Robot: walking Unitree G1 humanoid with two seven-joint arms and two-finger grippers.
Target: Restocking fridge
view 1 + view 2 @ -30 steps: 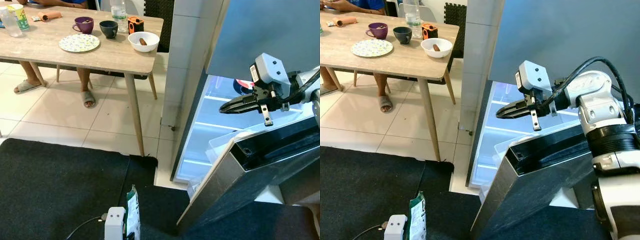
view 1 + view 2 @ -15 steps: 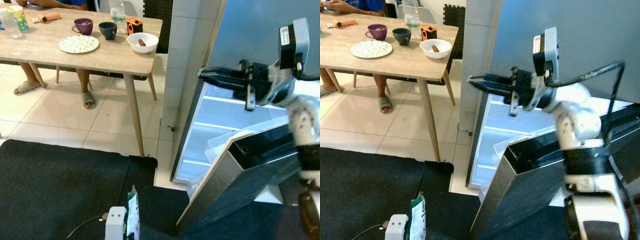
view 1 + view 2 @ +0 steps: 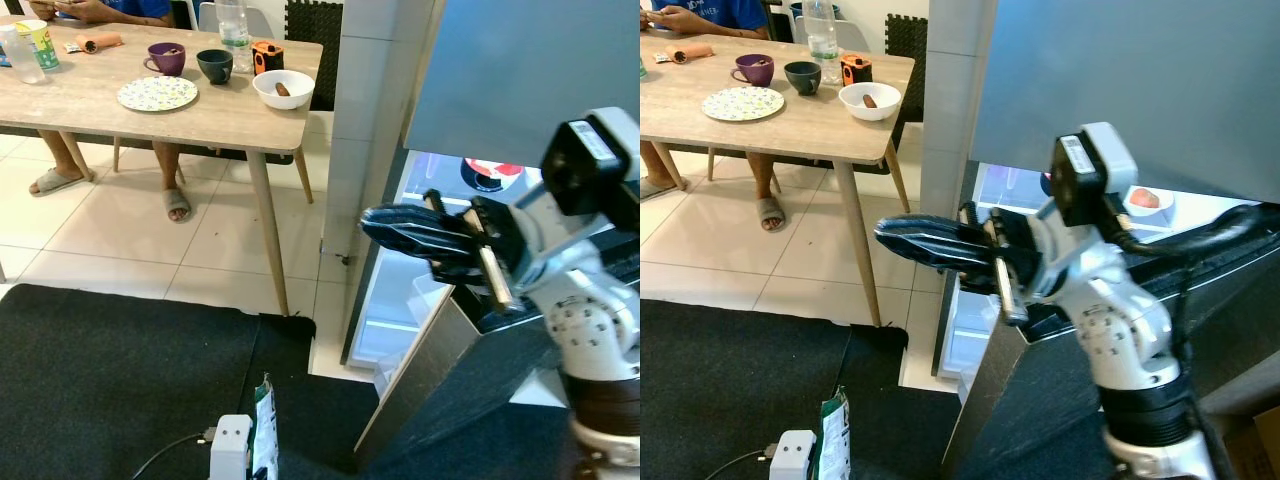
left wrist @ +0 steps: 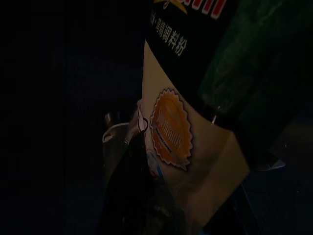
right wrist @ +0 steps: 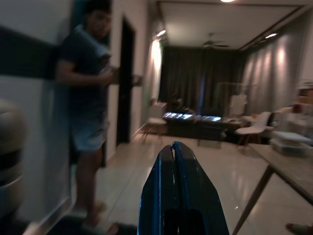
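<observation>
So the right claw (image 3: 902,238) has swung out of the fridge (image 3: 420,290) over the last second: a moment ago it was poking into the lit compartment above the open door, and now it's out in front of the door edge, aimed back toward the room, fingers pressed together with nothing between them. My read is that whatever it was doing inside is finished and the arm is coming back for the next item, so the restocking is mid-cycle rather than done. The obvious candidate is the green packet (image 3: 265,425) held in the left claw (image 3: 231,447), low down near the robot's feet. The left wrist view is super dark, but you can make out a bag (image 4: 195,112) with an orange seal and some printed text right up against the camera; that claw's fingers are around the bag. The head views show a red-and-white item (image 3: 487,170) and a bowl (image 3: 1146,201) sitting on the shelf inside. The right wrist view gives you what the head cams don't: a person (image 5: 85,107) standing by the wall, plus the room beyond. The head views also show the desk (image 3: 230,110) with cups and a plate, someone seated behind it.
</observation>
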